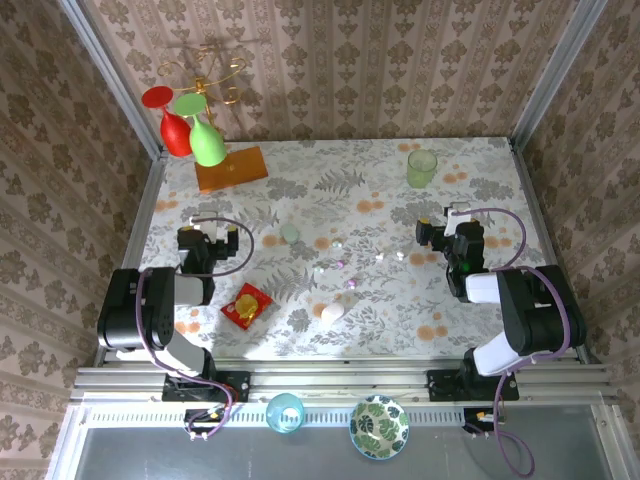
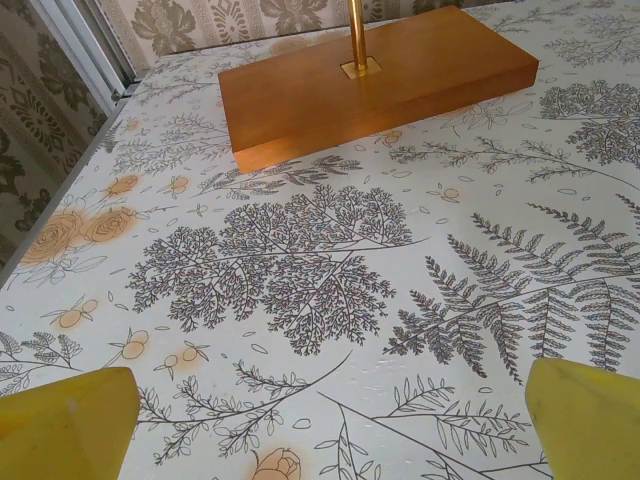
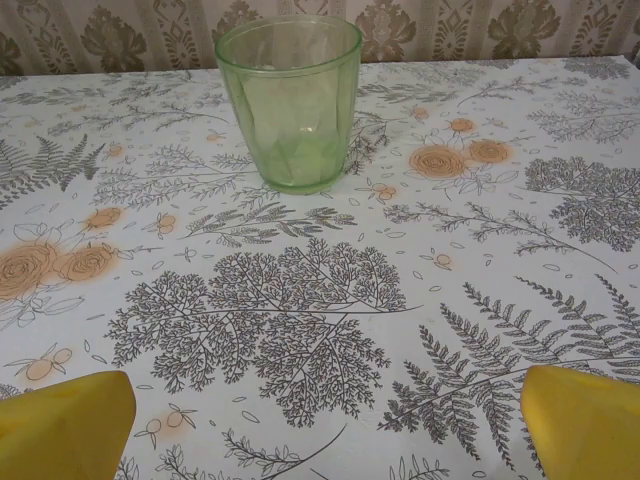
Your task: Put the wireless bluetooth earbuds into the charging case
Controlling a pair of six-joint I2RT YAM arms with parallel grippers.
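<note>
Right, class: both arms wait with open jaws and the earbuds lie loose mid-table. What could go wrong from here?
The earbuds are tiny and scattered over a busy floral tablecloth; wide jaws may flick one away.
The green cup stands straight ahead of the right arm's jaws; a careless swing could tip it.
Whether the white case is open is unclear.

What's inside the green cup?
The green cup looks empty. Its walls are see-through, and nothing shows inside, just the patterned tablecloth around it. The thick bottom blurs things a little, so something tiny lying there can't be ruled out.
</note>
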